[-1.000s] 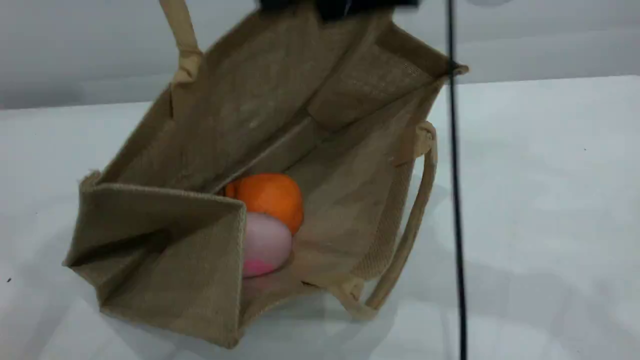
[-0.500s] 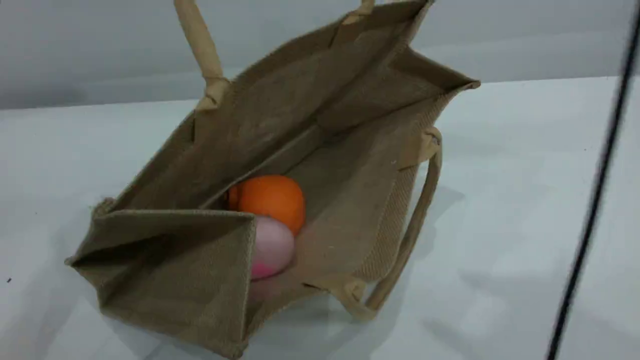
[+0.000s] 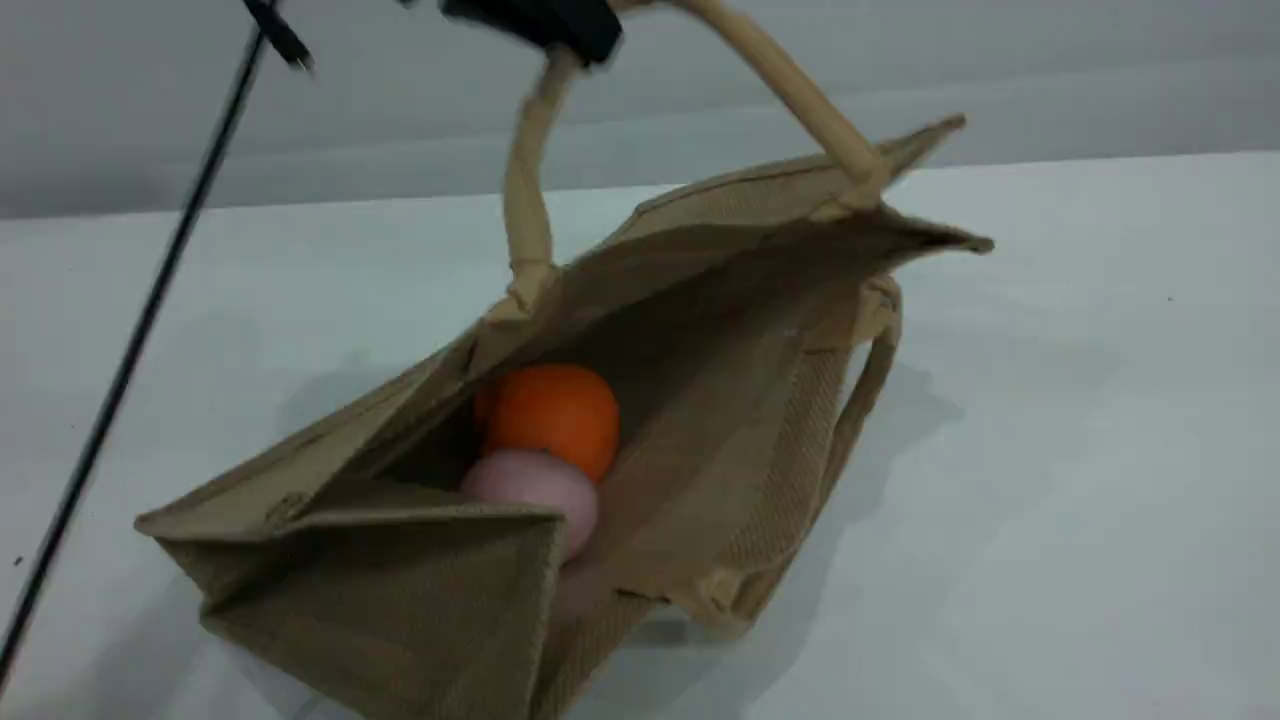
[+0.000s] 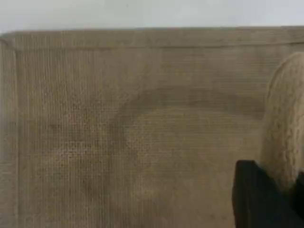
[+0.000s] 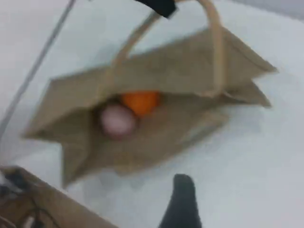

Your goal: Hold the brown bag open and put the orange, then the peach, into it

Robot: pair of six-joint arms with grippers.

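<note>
The brown bag (image 3: 700,420) lies tilted on the white table with its mouth toward the camera. Inside it the orange (image 3: 555,415) rests at the back, with the peach (image 3: 535,485) touching it in front. My left gripper (image 3: 545,20) at the top edge is shut on the bag's beige handle (image 3: 525,190) and holds the upper side up. The left wrist view shows that handle (image 4: 285,128) by a black fingertip (image 4: 266,199), over woven cloth. The right wrist view looks from above at the bag (image 5: 190,71), orange (image 5: 140,102) and peach (image 5: 118,119). My right gripper's one visible fingertip (image 5: 183,202) is bare.
A thin black cable (image 3: 130,340) hangs slantwise across the left of the table. The bag's second handle (image 3: 865,390) droops on its right side. A brown surface with wires (image 5: 42,204) fills the right wrist view's lower left corner.
The bag's upper side has sunk and its mouth has narrowed. The held handle and left gripper moved into view at the top. The black cable swung from right to left.
</note>
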